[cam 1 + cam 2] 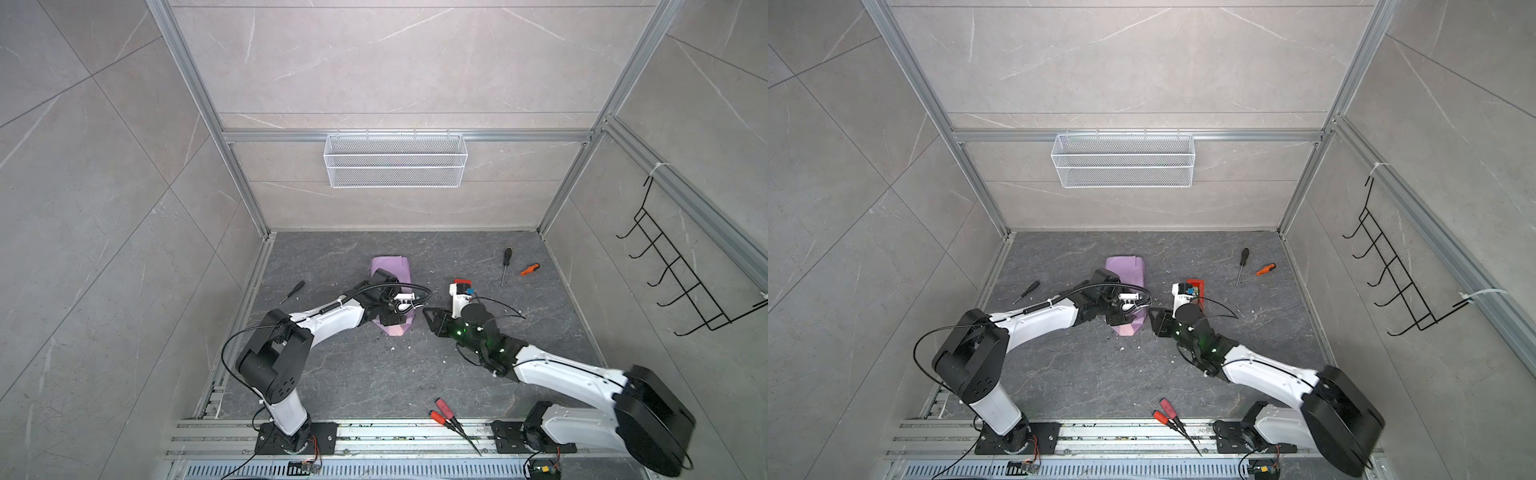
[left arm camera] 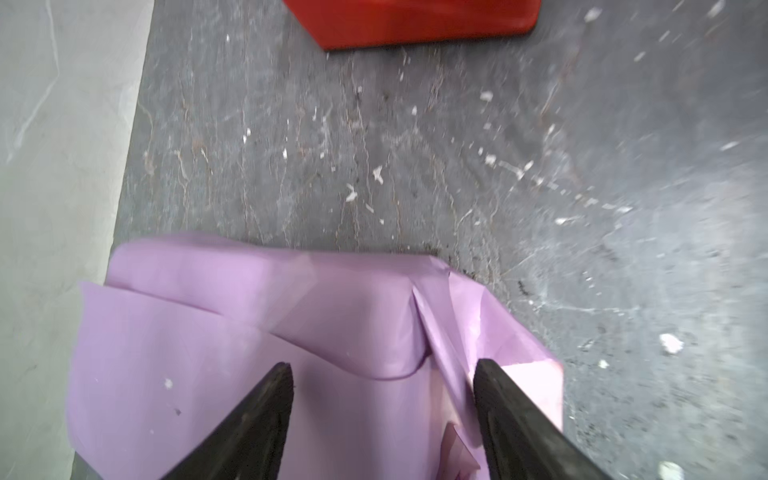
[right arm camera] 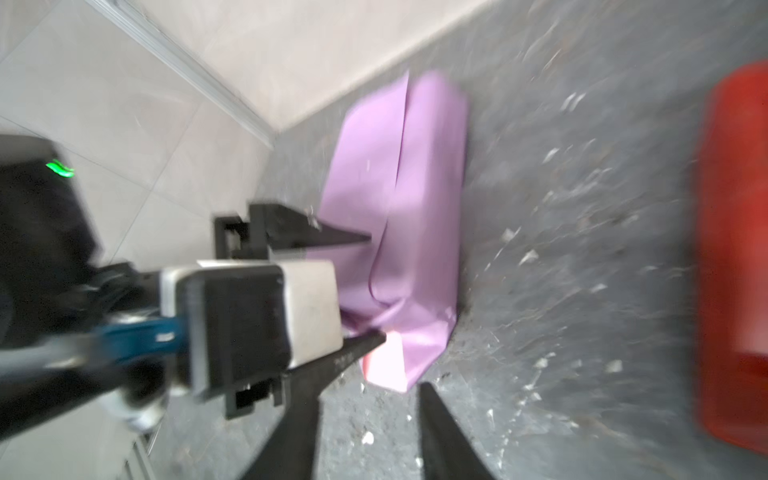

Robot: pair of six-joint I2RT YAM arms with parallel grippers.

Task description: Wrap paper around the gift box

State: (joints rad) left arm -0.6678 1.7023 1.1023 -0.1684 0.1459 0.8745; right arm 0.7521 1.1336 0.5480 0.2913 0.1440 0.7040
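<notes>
Bare desk (image 1: pixel 353 374) lies open nearest. The right claw (image 3: pixel 370 395) gapes, holding nothing, just short of the paper (image 1: pixel 392 270). The left claw (image 2: pixel 382 370) stands spread over its near end, the arm covering its middle. The paper runs near-to-far mid-desk, hiding the gift box, with free desk beyond.
</notes>
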